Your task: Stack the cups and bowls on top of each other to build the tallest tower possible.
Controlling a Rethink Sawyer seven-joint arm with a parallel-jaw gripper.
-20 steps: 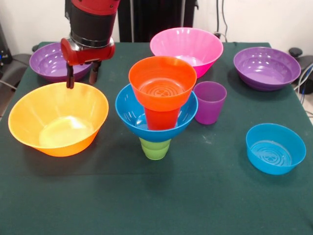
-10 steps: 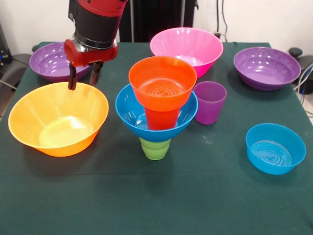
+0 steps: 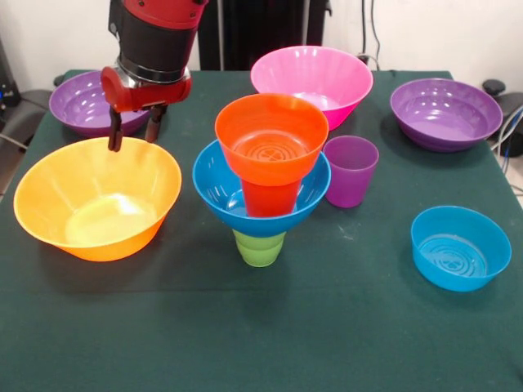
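Tabletop (image 3: pixel 327 343) with a dark green cloth holds all the cups and bowls. Near the middle stands the tower (image 3: pixel 263 175): a green cup (image 3: pixel 260 247) at the bottom, a medium blue bowl (image 3: pixel 219 196) on it, an orange cup (image 3: pixel 270 198) standing in that bowl, and a small orange bowl (image 3: pixel 271 137) on top. A purple cup (image 3: pixel 350 170) stands upright just to the right of the tower. A big pink bowl (image 3: pixel 311 79) sits behind the tower. One wide purple bowl (image 3: pixel 445 113) is at the far right, and another purple bowl (image 3: pixel 82 104) is at the far left, partly behind the arm. A small shallow blue bowl (image 3: pixel 460 247) sits at the right, well apart from the tower. A big yellow-orange bowl (image 3: pixel 97 198) sits at the left. The tool (image 3: pixel 132 131) hangs over that bowl's back rim with its two dark fingers (image 3: pixel 115 131) spread apart, holding nothing.
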